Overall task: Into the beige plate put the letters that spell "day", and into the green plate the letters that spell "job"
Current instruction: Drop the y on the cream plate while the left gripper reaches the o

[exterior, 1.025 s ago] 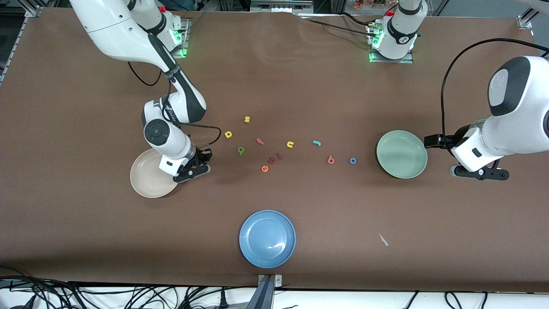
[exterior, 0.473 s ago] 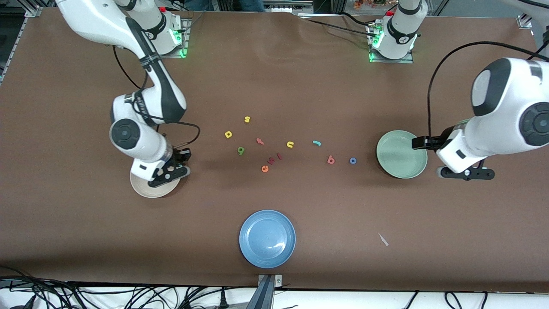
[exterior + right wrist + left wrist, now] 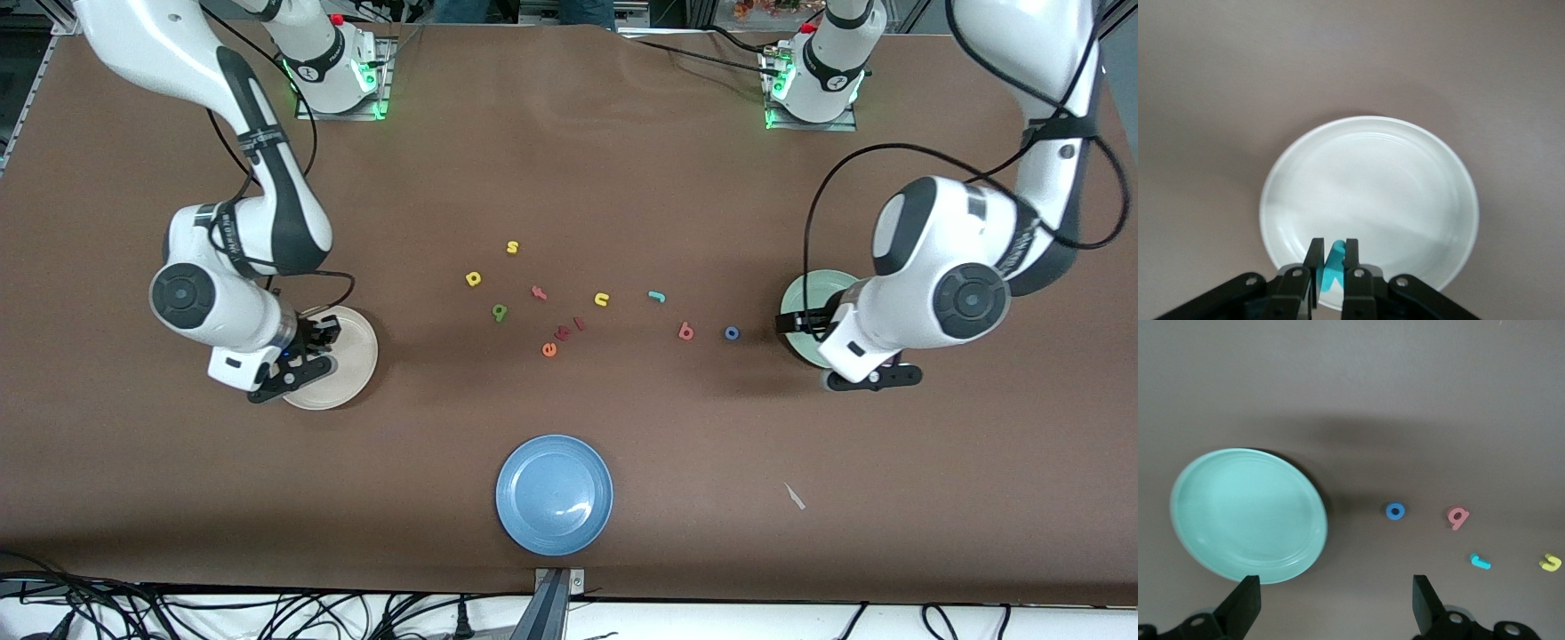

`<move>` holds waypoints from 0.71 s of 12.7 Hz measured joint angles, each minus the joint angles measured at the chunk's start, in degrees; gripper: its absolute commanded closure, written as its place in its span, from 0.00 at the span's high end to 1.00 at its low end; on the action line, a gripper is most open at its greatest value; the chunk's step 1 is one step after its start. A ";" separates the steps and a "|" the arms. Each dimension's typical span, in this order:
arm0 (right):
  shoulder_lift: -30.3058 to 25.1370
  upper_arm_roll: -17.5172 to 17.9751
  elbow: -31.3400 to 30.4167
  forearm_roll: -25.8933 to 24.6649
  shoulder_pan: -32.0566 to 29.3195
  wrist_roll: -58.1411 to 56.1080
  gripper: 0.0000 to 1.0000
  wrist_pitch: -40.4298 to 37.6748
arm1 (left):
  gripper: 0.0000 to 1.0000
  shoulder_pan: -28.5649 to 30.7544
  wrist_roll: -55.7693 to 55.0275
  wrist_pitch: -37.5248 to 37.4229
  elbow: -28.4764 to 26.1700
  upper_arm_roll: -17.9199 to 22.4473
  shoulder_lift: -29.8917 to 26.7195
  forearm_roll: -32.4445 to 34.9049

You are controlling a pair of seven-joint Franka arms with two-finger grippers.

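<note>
Right gripper (image 3: 1331,257) over the beige plate (image 3: 351,342) at frame left, clamped tight on the teal "y" (image 3: 1333,267). Left gripper (image 3: 1335,600) spread wide, gripping nothing, over the green plate (image 3: 800,302) at right. Three plates total counting the blue plate (image 3: 554,494) at bottom centre. Eleven loose letters mid-frame, including yellow rounded letter (image 3: 473,278), dark green letter (image 3: 500,311), teal "j" (image 3: 657,296), red "b" (image 3: 685,332), blue "o" (image 3: 732,333).
</note>
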 measured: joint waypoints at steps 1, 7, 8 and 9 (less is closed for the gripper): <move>0.41 -0.01 0.58 0.03 -1.07 -1.60 0.39 0.00 | 1.00 -0.35 -1.26 3.14 -2.65 -0.17 0.08 -0.04; 1.04 0.41 1.31 3.27 -1.50 -2.39 0.61 0.00 | 0.97 -3.70 -9.98 26.72 -19.26 -1.55 0.84 -0.05; 1.05 0.57 1.32 3.97 -1.28 -1.87 0.61 -0.03 | 0.92 -4.27 -10.65 29.04 -20.87 -1.56 1.18 -0.05; 1.05 1.04 1.33 4.51 -1.06 -0.24 0.63 -0.03 | 0.87 -4.59 -10.90 30.79 -21.87 -1.56 1.64 -0.05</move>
